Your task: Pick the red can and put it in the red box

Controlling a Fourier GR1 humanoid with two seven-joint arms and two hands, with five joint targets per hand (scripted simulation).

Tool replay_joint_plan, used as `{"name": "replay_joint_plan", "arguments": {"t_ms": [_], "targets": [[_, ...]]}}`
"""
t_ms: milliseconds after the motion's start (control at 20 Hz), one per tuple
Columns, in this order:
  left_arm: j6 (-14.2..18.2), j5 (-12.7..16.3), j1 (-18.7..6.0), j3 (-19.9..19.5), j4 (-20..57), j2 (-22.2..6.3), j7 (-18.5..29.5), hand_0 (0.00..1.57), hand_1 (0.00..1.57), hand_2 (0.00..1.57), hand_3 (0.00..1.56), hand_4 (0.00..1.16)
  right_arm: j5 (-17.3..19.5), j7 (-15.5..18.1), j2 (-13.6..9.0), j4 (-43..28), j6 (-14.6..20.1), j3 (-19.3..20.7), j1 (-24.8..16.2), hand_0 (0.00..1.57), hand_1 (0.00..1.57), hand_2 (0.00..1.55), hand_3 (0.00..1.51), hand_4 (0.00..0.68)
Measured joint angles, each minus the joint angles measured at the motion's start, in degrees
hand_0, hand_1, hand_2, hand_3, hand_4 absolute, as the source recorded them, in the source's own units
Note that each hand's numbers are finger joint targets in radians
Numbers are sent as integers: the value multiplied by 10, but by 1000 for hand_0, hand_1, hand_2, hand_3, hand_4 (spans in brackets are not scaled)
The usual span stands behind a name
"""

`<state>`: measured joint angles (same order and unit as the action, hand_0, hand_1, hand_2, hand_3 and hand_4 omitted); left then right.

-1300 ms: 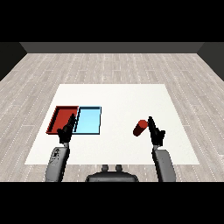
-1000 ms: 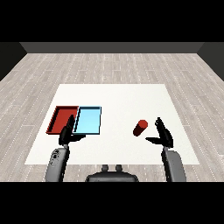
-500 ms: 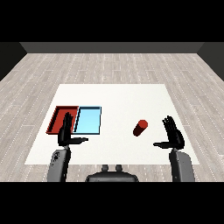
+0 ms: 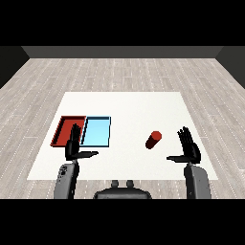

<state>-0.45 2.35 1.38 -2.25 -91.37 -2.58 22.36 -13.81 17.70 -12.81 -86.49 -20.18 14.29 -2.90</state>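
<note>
The red can (image 4: 153,139) stands on the white table (image 4: 129,110), right of centre. My right hand (image 4: 189,147) is to the right of it, apart from it, fingers straight and thumb pointing toward the can. The red tray (image 4: 65,129) lies at the left, with the light blue tray (image 4: 96,131) touching its right side. My left hand (image 4: 74,144) hovers open over the near edge of the red tray, holding nothing.
Bare white table surface stretches between the trays and the can and behind them. The table's near edge runs just below both hands. Grey wooden floor surrounds the table.
My right hand has drawn away from the can to the right and toward me, opening a gap. The can stays in place. The left hand has barely moved.
</note>
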Motion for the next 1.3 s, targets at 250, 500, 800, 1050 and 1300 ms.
{"name": "replay_joint_plan", "arguments": {"t_ms": [250, 500, 800, 1050, 1300], "targets": [[-2, -2, 0, -5, 4, -4, 6, 0, 0, 0, 0, 0, -8, 0, -2, 30, -12, 12, 20, 0, 0, 0, 0, 0], [-4, -2, 0, -5, 5, -5, 8, 0, 0, 0, 0, 0, 4, 29, -7, 92, -20, 19, 54, 0, 0, 0, 0, 0], [-4, 6, -22, -17, 19, -8, -2, 0, 0, 0, 0, 0, -2, 9, 1, 113, -12, 13, 85, 0, 0, 0, 0, 0], [-12, 17, -11, -18, 4, -7, -8, 0, 0, 0, 0, 0, 8, 22, 18, 164, 1, 1, 115, 0, 0, 0, 0, 0], [-17, 18, -10, -17, 11, -4, 4, 0, 0, 0, 0, 0, 10, 44, 30, 207, 3, -7, 127, 0, 0, 0, 0, 0]]}}
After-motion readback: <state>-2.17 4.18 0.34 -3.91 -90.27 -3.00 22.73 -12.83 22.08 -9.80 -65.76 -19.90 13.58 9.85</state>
